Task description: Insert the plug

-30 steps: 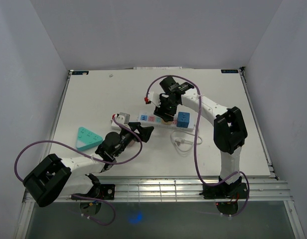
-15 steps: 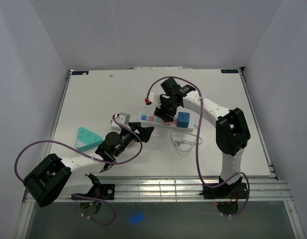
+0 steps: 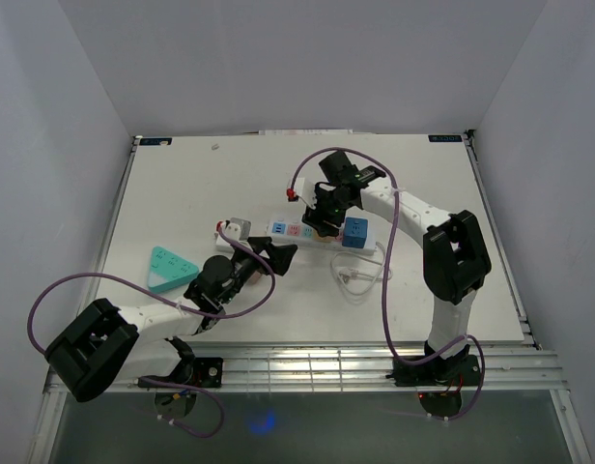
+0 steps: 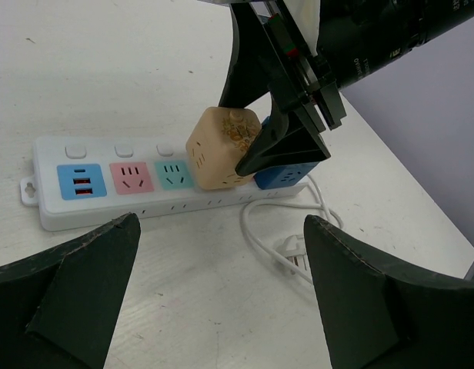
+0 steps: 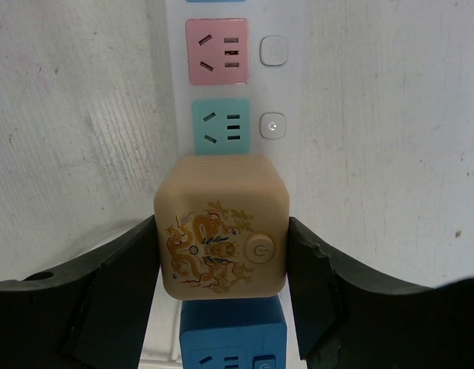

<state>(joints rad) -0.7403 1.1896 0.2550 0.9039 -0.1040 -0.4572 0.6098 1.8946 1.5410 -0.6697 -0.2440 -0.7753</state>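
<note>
Step in hand looks like pushing the plug in. Right jaws, half open, squeeze the tan cube plug (image 4: pixel 221 150) on the power strip (image 4: pixel 98 211), between its teal socket (image 4: pixel 174 173) and the blue cube plug (image 5: pixel 233 338). Left jaws gape wide, empty. Next the right jaws likely let go of the plug.

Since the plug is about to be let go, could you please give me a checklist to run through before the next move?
1. Grip on the beige cube plug: ok, the right gripper clamps two opposite sides.
2. Plug square to the power strip: not ok, it looks tilted in the left wrist view.
3. Prongs over their slots: cannot tell, the cube hides them.
4. Room beside the blue cube: cannot tell, the two look very close.
5. Strip braced: not ok, the left gripper is open and holds nothing.
6. Sockets free of the loose white cable: ok, it lies beside the strip.
</note>
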